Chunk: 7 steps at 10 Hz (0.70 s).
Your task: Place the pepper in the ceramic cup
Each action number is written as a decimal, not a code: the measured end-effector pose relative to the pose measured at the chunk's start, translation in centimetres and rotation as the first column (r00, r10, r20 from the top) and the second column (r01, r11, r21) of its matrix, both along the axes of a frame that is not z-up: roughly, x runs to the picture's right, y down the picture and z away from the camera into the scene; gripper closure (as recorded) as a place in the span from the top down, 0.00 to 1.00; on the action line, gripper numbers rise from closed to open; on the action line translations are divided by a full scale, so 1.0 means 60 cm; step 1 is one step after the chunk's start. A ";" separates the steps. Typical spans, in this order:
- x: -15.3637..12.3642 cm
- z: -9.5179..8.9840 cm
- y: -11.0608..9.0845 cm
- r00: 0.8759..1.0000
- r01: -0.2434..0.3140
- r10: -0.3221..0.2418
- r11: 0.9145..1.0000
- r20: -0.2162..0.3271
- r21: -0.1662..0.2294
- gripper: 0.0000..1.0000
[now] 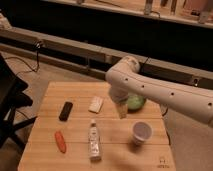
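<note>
From where I stood, the gripper [122,111] hung over the middle of the table [120,157], between the white block [95,104] and the green bowl [136,102]. The clear bottle [93,141] stood between it and the pepper [60,141]. Bare wood surrounded the ceramic cup [141,132], which was open from above.

You are looking at a wooden table [47,160] where a clear bottle [94,141] is standing toward the front, with the pepper [60,141] lying near its left side and the ceramic cup [141,132] standing upright to its right. Behind the bottle, a white block [95,104] and a black object [65,110] are resting flat. The white arm [165,95] is reaching in from the right, and its gripper [122,110] is hanging behind and right of the bottle, just beside a green bowl [136,102].
</note>
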State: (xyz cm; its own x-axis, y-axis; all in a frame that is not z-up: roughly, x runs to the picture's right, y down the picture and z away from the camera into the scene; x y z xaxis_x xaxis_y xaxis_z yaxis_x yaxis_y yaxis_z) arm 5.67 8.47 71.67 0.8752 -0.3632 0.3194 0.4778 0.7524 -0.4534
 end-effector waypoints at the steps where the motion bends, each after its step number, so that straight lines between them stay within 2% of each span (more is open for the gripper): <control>1: -0.027 0.001 0.002 0.995 0.066 -0.065 0.998 0.076 -0.009 0.80; 2: -0.060 0.001 0.006 0.981 0.128 -0.124 0.992 0.150 -0.015 0.80; 3: -0.099 0.001 0.011 0.955 0.195 -0.186 0.981 0.230 -0.015 0.80; 4: -0.129 0.000 0.015 0.927 0.248 -0.235 0.969 0.294 -0.010 0.80; 5: -0.155 -0.004 0.023 0.892 0.304 -0.284 0.953 0.352 0.000 0.80; 7: -0.193 -0.017 0.039 0.825 0.393 -0.368 0.919 0.429 0.032 0.80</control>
State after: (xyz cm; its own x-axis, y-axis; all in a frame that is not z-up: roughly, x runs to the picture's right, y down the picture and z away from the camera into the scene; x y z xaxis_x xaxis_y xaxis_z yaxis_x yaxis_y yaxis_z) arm -5.93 10.84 70.68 0.4498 -0.6104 0.6519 0.8738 0.4517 -0.1800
